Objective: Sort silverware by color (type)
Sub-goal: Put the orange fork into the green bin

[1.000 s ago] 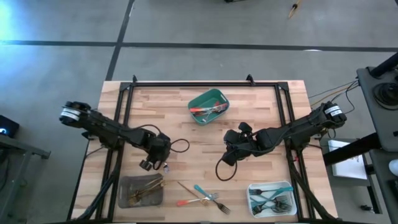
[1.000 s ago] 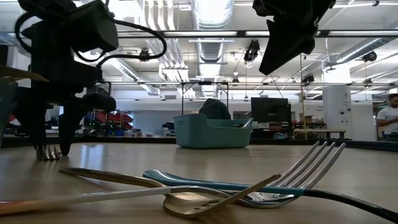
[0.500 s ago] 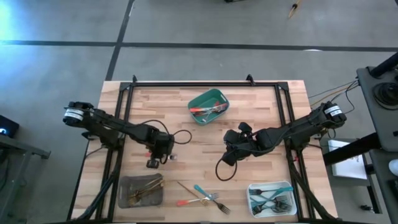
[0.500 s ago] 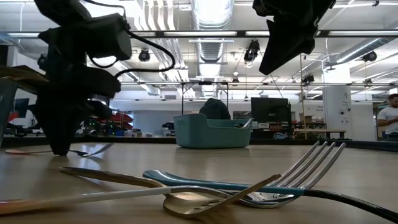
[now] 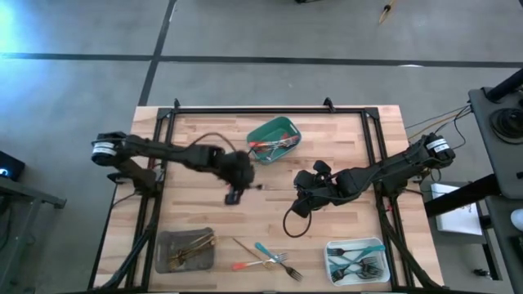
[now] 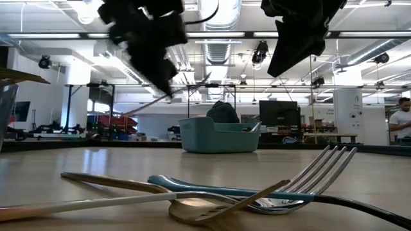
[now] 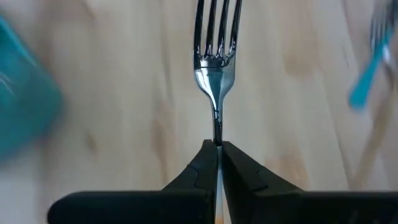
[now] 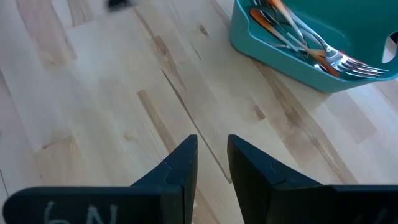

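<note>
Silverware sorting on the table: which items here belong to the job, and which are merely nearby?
Job:
- fork clamped in left gripper
- loose cutlery
- green tray, red-handled pieces
- white tray, teal-handled pieces
- grey tray, gold pieces

Nearby:
- right gripper, waiting mid-table
- cables

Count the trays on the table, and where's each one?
3. The green tray sits at the far middle of the table, the grey tray at the near left corner, the white tray at the near right corner. None looks hidden by the arms.
</note>
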Robot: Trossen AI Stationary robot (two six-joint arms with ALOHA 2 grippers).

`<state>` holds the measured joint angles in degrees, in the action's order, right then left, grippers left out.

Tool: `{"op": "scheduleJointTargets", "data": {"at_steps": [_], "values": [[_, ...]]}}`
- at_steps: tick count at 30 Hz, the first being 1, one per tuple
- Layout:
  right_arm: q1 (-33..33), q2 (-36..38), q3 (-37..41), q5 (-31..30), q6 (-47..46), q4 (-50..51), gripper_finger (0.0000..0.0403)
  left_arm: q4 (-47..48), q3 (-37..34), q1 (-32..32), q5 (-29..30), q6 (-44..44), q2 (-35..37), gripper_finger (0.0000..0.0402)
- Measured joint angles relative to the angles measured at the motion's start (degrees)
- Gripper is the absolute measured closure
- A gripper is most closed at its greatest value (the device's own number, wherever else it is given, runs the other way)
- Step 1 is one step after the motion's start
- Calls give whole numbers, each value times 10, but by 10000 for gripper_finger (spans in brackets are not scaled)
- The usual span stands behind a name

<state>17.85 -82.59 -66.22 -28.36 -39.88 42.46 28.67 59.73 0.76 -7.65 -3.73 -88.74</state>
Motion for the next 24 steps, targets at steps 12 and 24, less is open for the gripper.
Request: {"op": "scheduleJointTargets", "data": {"at_steps": [12,24], "values": [[0,0,0,0,0,0,321,-17,221,176,-4,-63,-132,401],[0,0,0,0,0,0,321,82,347,248,-41,-48,-267,398]]}}
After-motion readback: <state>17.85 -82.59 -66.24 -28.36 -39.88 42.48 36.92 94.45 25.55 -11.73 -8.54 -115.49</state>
